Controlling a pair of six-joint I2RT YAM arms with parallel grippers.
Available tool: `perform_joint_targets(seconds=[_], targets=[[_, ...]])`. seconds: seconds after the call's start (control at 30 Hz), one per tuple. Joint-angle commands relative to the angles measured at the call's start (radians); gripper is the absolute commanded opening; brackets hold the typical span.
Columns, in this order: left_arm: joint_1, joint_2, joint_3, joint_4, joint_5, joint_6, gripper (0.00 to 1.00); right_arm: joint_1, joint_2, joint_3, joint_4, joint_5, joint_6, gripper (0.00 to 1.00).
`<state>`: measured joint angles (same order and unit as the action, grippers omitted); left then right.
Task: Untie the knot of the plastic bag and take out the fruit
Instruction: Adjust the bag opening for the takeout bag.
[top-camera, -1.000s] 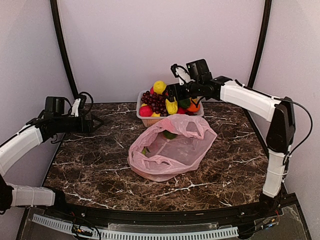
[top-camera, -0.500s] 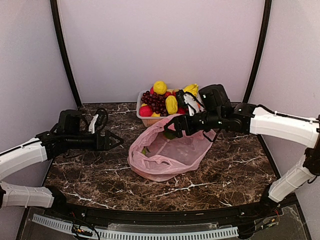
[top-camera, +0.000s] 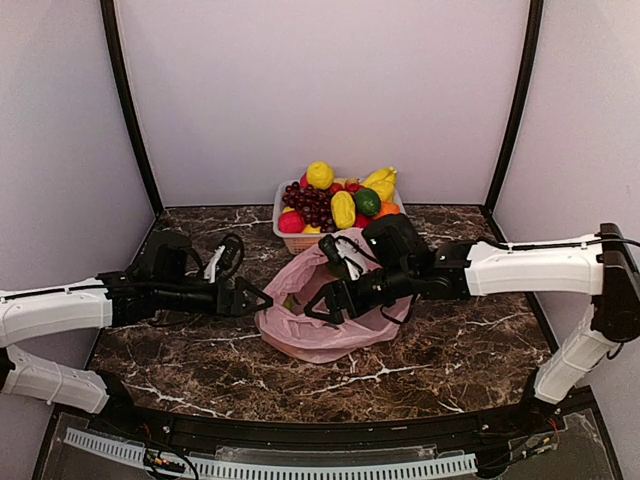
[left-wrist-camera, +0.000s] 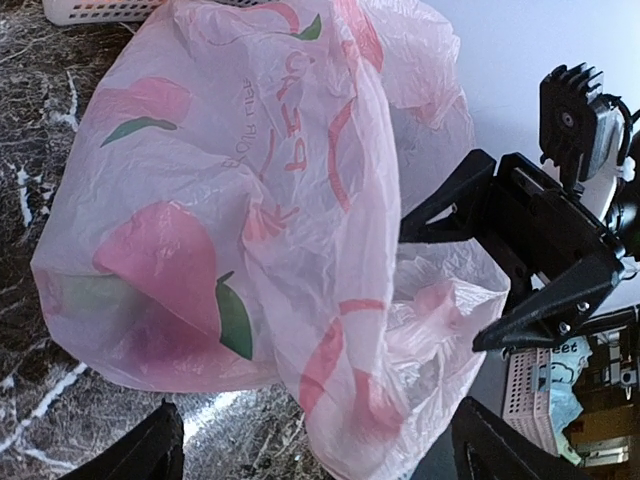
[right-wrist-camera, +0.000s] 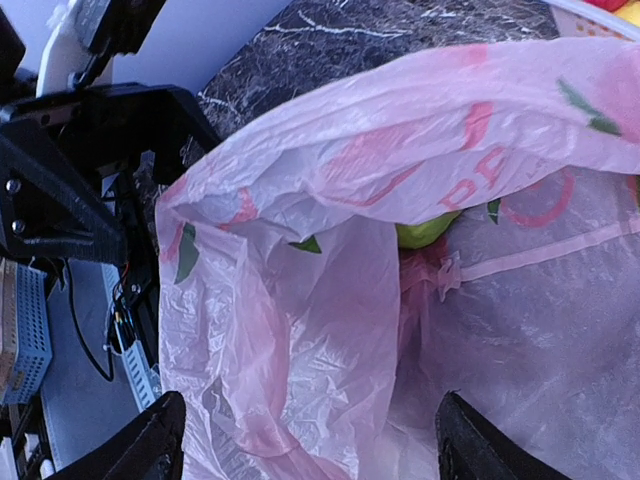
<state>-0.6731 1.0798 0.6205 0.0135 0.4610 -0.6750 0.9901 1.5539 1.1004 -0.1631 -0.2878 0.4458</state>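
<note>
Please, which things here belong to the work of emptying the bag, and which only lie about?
For the job: thin translucent pink plastic bag; green round fruit inside it; glossy fruits piled in the white lattice basket; left claw; right claw, both open.
Only lying about: dark marble table; white slotted strip at its near edge.

bag (top-camera: 320, 335) was thin crinkly see-through plastic, fruit (top-camera: 343, 209) looked pretty glossy, table (top-camera: 180, 350) was polished marble, basket (top-camera: 292, 242) was white plastic
</note>
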Motion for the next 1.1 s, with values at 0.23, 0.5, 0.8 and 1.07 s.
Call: perform_joint_targets(seconds=[0.23, 0.5, 0.8, 1.07], targets=[[-0.02, 0.184, 0.061, 0.131, 0.136, 0.014, 0.59, 0.155, 0.11, 0.032, 0.058, -0.042, 0.09, 0.31], [-0.021, 0.172, 0.008, 0.223, 0.086, -0.029, 0.29, 0.209, 0.282, 0.249, -0.056, -0.078, 0.008, 0.21], [-0.022, 0.248, 0.093, 0.179, 0.063, 0.029, 0.1, 0.225, 0.25, 0.287, -0.102, 0.004, -0.034, 0.45], [-0.022, 0.098, 0.095, -0.035, -0.079, 0.08, 0.5, 0.202, 0.042, 0.187, -0.106, 0.228, -0.028, 0.77]])
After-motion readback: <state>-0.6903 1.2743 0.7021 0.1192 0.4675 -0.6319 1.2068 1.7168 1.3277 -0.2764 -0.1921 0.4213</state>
